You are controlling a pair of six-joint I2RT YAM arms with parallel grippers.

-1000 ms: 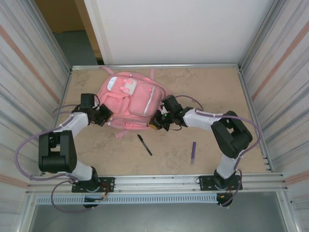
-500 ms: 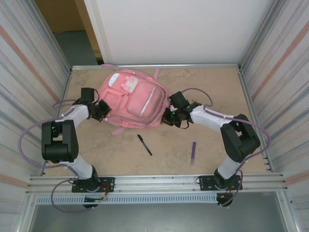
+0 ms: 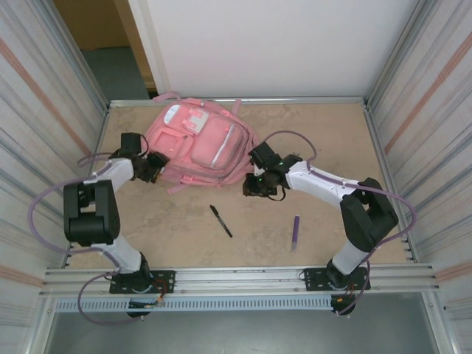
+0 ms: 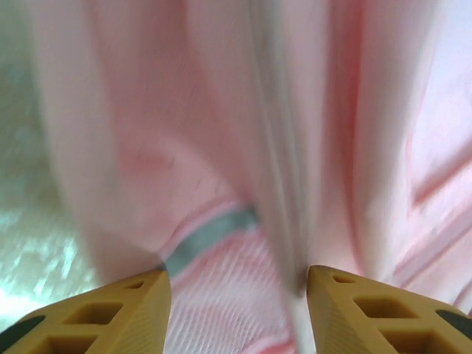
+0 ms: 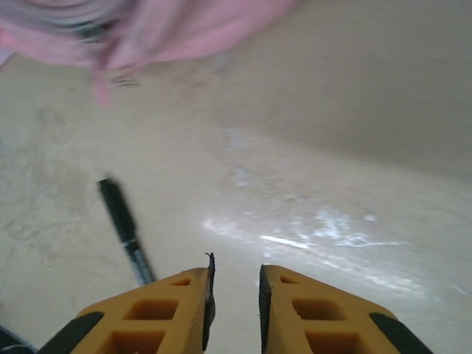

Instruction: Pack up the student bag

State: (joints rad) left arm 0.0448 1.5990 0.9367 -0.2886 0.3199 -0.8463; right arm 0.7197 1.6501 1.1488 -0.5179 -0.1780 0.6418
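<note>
Sandy-brown surface (image 3: 339, 125), boxed in by ribbed metal walls (image 3: 44, 147), white panel (image 3: 280, 44) at the back. Pink backpack (image 3: 195, 144) lying flat in the far-left part, front pockets up, straps trailing toward the back edge. Probably parked there to leave the near half free for the loose stuff.

Left jaws right up against the bag's left side, spread apart. From the left wrist camera: pink fabric (image 4: 221, 133) everywhere, one fold dropping toward the gap, nothing actually pinched as far as visible. Reads as lining up for a hold on that side, to steady the bag or tug it open.

Right jaws just off the bag's lower right corner, pointing down at bare surface, parted by only a sliver and empty. Bag edge (image 5: 147, 26) blurry at the top of that wrist view, black pen (image 5: 124, 232) just left of the tips. Same pen (image 3: 220, 220) lying clear of the bag in the overhead view, purple pen (image 3: 296, 230) further right, off on its own.

Guessing at the plan: left side minding the bag, right side turning toward the black pen as the closest thing to pack. No open zip visible from above, so a pocket to open first, most likely. Both pens thin and flat on the surface, so a fiddly pick, easy to nudge away instead of grabbing.
</note>
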